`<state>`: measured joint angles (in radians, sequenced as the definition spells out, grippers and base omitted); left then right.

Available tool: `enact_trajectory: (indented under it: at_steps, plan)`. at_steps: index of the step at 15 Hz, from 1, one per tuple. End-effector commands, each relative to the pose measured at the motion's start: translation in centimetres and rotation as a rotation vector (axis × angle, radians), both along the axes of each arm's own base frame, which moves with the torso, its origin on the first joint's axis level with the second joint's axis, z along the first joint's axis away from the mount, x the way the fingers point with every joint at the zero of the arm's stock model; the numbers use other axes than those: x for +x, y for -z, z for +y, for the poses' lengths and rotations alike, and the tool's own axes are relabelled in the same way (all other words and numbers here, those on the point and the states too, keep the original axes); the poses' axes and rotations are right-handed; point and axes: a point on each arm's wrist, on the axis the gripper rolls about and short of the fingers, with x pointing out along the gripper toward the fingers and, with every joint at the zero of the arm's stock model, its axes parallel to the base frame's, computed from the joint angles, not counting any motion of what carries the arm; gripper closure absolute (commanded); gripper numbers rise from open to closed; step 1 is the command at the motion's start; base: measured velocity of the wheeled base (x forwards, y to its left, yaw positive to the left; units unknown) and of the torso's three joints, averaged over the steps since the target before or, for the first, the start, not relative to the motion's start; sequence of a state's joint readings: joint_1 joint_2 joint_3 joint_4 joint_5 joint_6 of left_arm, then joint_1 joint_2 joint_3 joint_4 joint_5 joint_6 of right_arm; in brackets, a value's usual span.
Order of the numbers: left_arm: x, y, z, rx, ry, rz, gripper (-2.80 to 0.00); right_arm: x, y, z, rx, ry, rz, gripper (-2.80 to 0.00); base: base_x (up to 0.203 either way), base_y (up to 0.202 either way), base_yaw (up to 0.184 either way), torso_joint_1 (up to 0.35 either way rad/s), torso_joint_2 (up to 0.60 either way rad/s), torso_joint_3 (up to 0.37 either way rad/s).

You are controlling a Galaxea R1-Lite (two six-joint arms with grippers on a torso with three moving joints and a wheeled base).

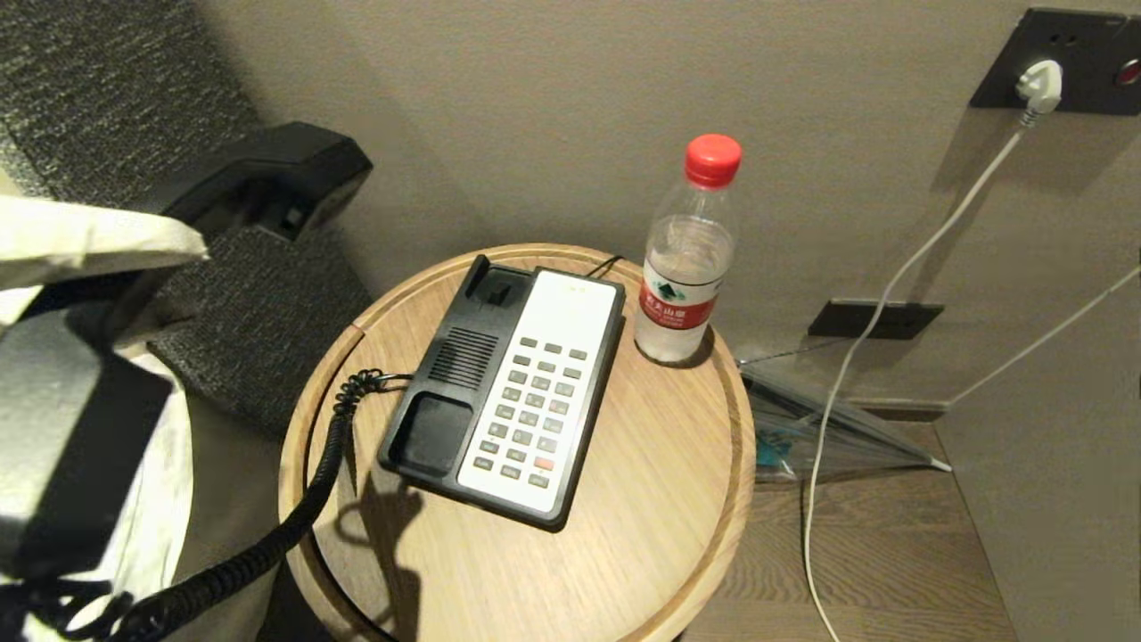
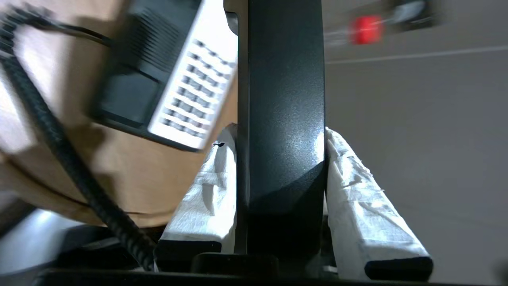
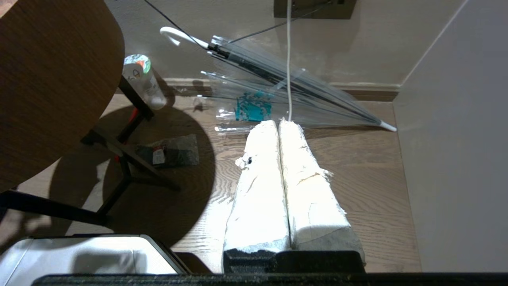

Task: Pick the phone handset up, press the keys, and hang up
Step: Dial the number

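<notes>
Phone handset (image 2: 281, 119) sits tight between the two white padded fingers (image 2: 357, 206) of the left claw (image 2: 281, 137), which squeeze its black middle from both sides. In the head view the left claw (image 1: 98, 241) is up in the air off the left edge of the table (image 1: 660, 535), and one blocky end of the handset (image 1: 267, 174) sticks out above it, well apart from the phone base (image 1: 446, 392). The curly black cord (image 1: 294, 517) hangs down from the claw side, runs over the left edge of the table and ends at the left side of the base.

The base lies near the middle of the round wooden table, turned a little. Its cradle on the left side has nothing in it. The keys (image 1: 530, 410) are rows of small grey buttons with one red button (image 1: 544, 464), set in the white plate on the right side of the base.

A water bottle (image 1: 686, 267) with a red cap stands upright near the back right edge of the table, just beside the base but not touching it.

The right claw (image 3: 279, 127) hangs low beside the table, over the wood floor (image 3: 357, 167), with its two white fingers pressed together and holding nothing. A clear umbrella (image 3: 285, 91) lies on the floor by the wall, and a white cable (image 1: 891, 294) runs down from a plug (image 1: 1038, 85) in the wall.
</notes>
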<state>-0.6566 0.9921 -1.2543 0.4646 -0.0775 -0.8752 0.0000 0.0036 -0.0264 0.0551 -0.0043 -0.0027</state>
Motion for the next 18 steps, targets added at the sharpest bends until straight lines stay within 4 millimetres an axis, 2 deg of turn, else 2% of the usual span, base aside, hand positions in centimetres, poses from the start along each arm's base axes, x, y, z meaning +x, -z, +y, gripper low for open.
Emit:
enact_trajectory:
  at_steps: [1,3,5,8,11,13,14,16,18]
  plan:
    - [-3.0,1.1,2.2,-0.073,0.010,-0.038,0.00,0.0,0.0,0.0,0.000,0.000,-0.002,0.00,0.000,0.000,0.000,0.000,0.00,0.000]
    - [-3.3,1.4,2.5,-0.085,0.013,-0.046,0.00,0.0,0.0,0.0,-0.002,0.000,0.000,0.00,0.000,0.000,0.000,0.000,0.00,0.000]
    - [-4.4,2.1,3.3,-0.110,0.035,-0.097,0.00,0.0,0.0,0.0,0.001,0.000,0.006,0.00,0.000,0.000,0.000,0.000,0.00,0.000]
    - [-4.3,3.2,3.2,-0.118,0.038,-0.090,0.00,-0.3,-0.4,0.0,0.005,0.000,0.015,0.00,0.000,0.000,0.000,0.000,0.00,0.000]
    - [-4.2,3.9,3.1,-0.127,0.044,-0.089,0.00,-3.0,-4.5,0.2,0.036,-0.082,0.014,0.00,0.000,0.000,0.000,0.000,0.00,0.000]
    - [-4.2,4.2,3.1,-0.130,0.034,-0.087,0.00,-5.1,-6.4,0.4,0.052,-0.170,0.021,0.00,0.000,0.000,0.000,0.000,0.00,0.000]
    - [-4.2,4.3,3.1,-0.129,0.034,-0.086,0.00,-5.6,-6.7,0.5,0.064,-0.212,0.039,0.00,0.000,0.000,0.000,0.000,0.00,0.000]
    - [-4.7,5.3,3.5,-0.126,0.031,-0.082,0.00,-6.1,-7.7,0.7,0.082,-0.296,-0.003,0.00,0.000,0.000,0.000,0.000,0.00,0.000]
    - [-4.8,5.4,3.6,-0.127,0.030,-0.082,0.00,-5.8,-9.4,0.7,0.088,-0.321,-0.036,0.00,0.000,0.000,0.000,0.000,0.00,0.000]
